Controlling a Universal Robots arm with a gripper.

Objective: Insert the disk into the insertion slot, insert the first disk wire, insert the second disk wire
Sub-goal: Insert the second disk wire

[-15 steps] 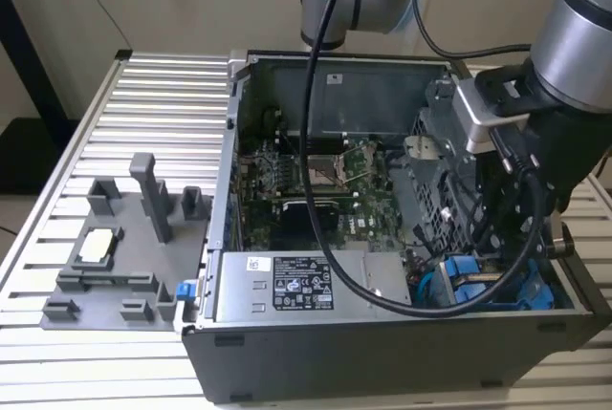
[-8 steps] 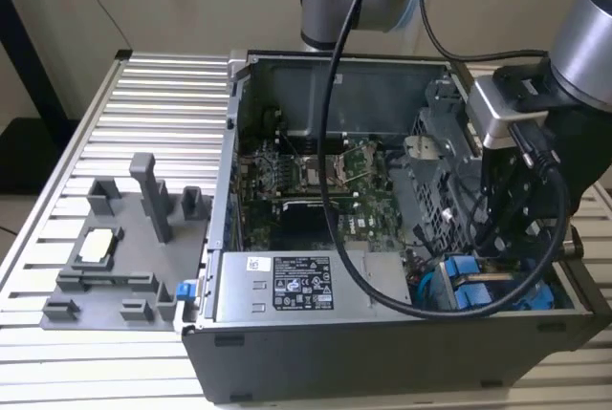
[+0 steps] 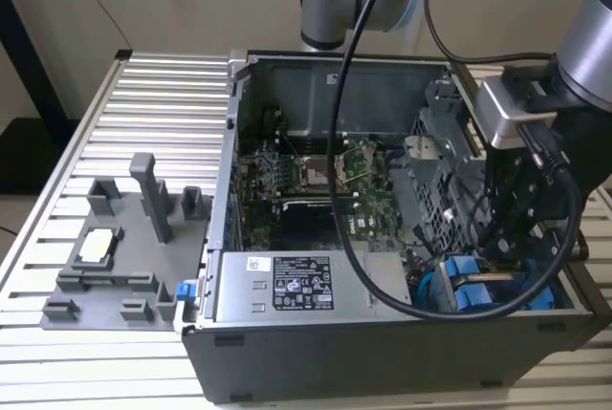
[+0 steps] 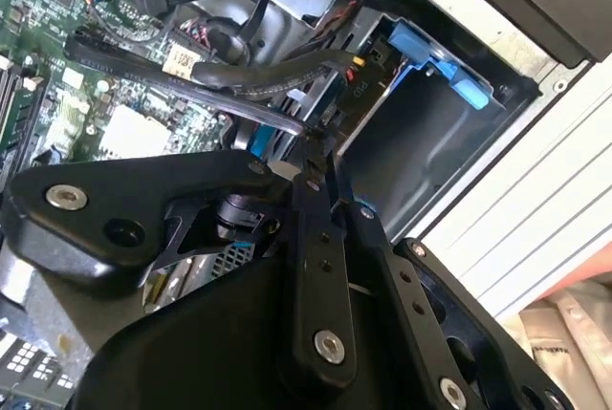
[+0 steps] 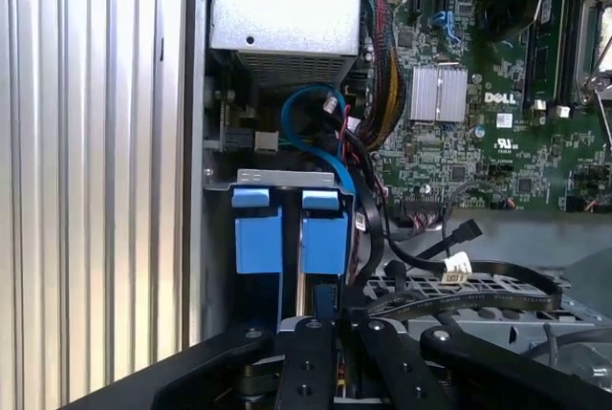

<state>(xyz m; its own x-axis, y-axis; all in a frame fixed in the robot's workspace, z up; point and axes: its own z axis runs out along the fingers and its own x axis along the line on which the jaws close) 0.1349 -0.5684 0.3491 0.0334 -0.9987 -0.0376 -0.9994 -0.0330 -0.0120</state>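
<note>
I have the gripper (image 3: 507, 238) down inside the open computer case (image 3: 382, 353), at the near corner on the exterior view's right. Its black fingers (image 4: 316, 238) sit slightly apart, most likely closed on something thin; a black cable (image 4: 258, 80) runs just past their tips in the second wrist view. Right beside the gripper are two blue-fronted carriers (image 5: 292, 228) standing side by side in the grey metal drive cage (image 5: 287, 178). One of them carries the disk (image 3: 475, 292); from here I cannot tell which, though its metal edge and circuit board show beside the blue plastic. A blue cable (image 5: 320, 142) loops just above them, with a black wire and its white label (image 5: 457, 267) lying loose nearby. To the exterior view's left of the carriers is the grey power-supply box (image 3: 306, 286). Farther back lies the green motherboard (image 3: 316, 185). Outside the case, on the exterior view's left, a grey fixture tray (image 3: 124, 267) rests on the ribbed table (image 3: 153, 95).
</note>
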